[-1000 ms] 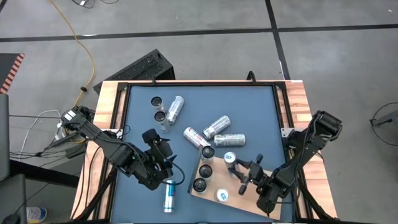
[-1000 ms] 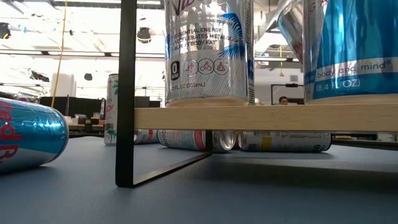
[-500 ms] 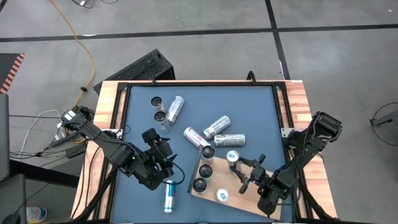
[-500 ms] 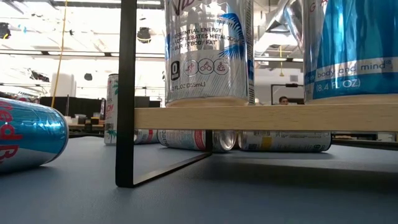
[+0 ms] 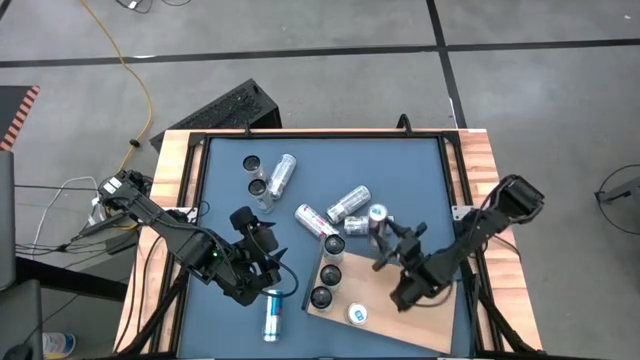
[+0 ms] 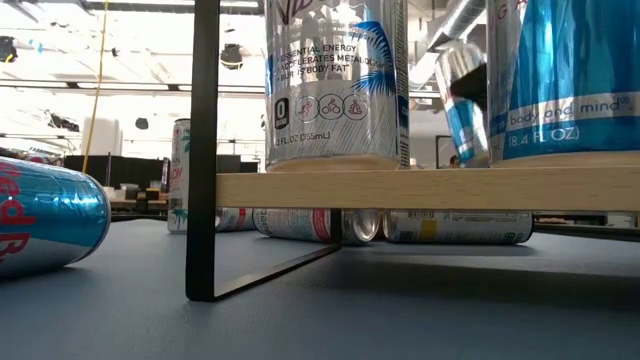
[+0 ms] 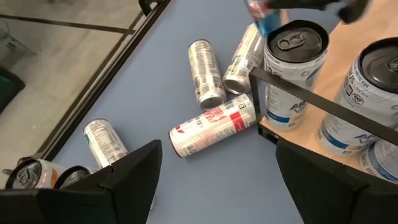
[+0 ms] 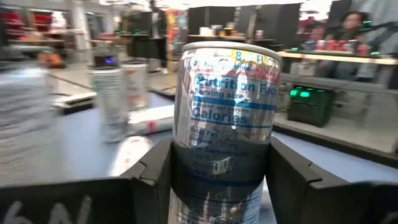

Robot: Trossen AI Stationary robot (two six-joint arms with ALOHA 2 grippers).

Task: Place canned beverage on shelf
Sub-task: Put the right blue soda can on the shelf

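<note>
A slim silver-and-blue can (image 5: 378, 214) is in my right gripper (image 5: 388, 238), which is shut on it just past the far edge of the light wooden shelf (image 5: 405, 320). The low view shows this can (image 6: 462, 105) tilted behind the shelf's front cans. Several cans stand upright on the shelf (image 7: 348, 37), among them one with a dark top (image 5: 330, 273) and a white-topped one (image 5: 357, 314). My left gripper (image 5: 262, 262) hangs open over the table left of the shelf, with nothing between its fingers (image 7: 134, 180). My right gripper pinches the can's side wall (image 8: 217, 165), below its middle, between its two fingers (image 8: 155, 171), one on each side. The fingers reach in about level, from the table's right and near side. The can is lifted off the table, its top (image 5: 378, 213) up and slightly tilted.
Several cans lie on the blue tabletop just beyond the shelf (image 5: 348, 203) (image 5: 312, 220) (image 7: 214, 124). One more lies near the front edge (image 5: 271, 318) below my left gripper. A lying can and upright ones are at the far left (image 5: 282, 173). The shelf's black frame (image 6: 203, 150) stands at its corner.
My right gripper has swung toward the table's far edge with the can and turned at the wrist. The can, earlier over the shelf's far part, is now just past the shelf's far edge, near the lying cans.
</note>
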